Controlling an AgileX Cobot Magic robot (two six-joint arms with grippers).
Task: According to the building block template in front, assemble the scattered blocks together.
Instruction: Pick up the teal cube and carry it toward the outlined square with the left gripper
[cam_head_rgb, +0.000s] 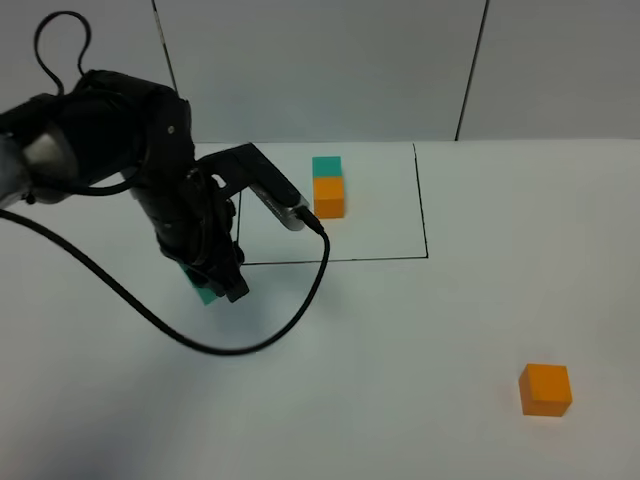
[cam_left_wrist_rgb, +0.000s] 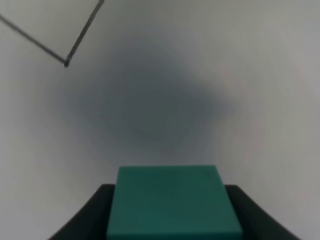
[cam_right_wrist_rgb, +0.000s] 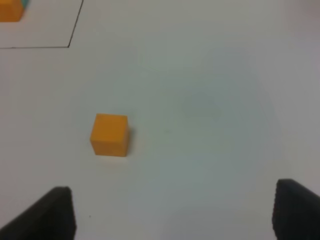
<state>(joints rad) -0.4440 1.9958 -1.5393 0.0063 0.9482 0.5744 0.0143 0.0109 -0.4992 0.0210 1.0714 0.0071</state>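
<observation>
My L gripper (cam_head_rgb: 224, 284) was clamped on the teal cube (cam_left_wrist_rgb: 172, 202). R gripper (cam_right_wrist_rgb: 172, 212) stood apart, orange cube (cam_right_wrist_rgb: 109, 135) loose on bench (cam_head_rgb: 400, 420) ahead of it. Nothing joined yet; 1 of 2 picked.

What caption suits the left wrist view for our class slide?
Left gripper shut on the teal cube, white table beyond, one corner of the black outline in view.
</observation>
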